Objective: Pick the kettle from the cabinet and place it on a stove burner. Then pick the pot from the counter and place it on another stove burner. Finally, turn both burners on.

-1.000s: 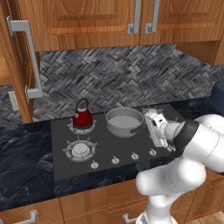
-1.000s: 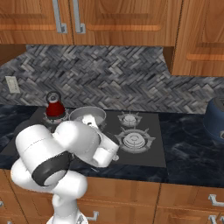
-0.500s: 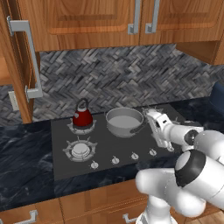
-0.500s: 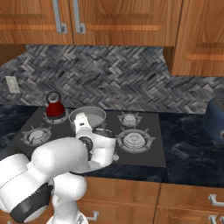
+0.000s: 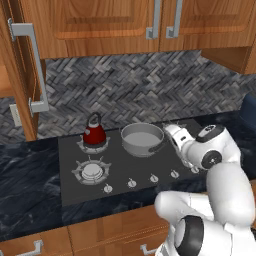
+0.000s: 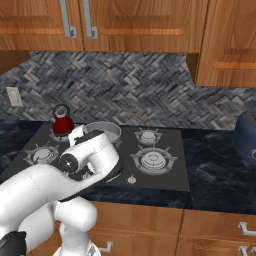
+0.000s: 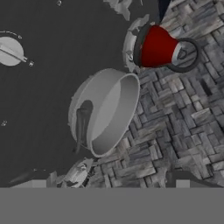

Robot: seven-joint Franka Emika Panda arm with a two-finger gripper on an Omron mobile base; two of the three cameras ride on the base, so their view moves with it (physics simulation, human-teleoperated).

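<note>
You saw a grey herringbone tile backsplash (image 5: pixel 135 85) behind the cooktop, twin-door brown wooden upper cabinets (image 6: pixel 130 22) with long grey handles above it, a white wall outlet (image 6: pixel 15 96) at one side, and a rounded dark blue vessel (image 6: pixel 246 136) at the other.

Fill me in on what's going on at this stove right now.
The small dark red kettle sits on a back burner of the dark grey cooktop, and the wide grey steel pot sits on the burner beside it. The white robot arm's gripper is open and empty, just right of the pot. The front knobs look untouched so far.
</note>
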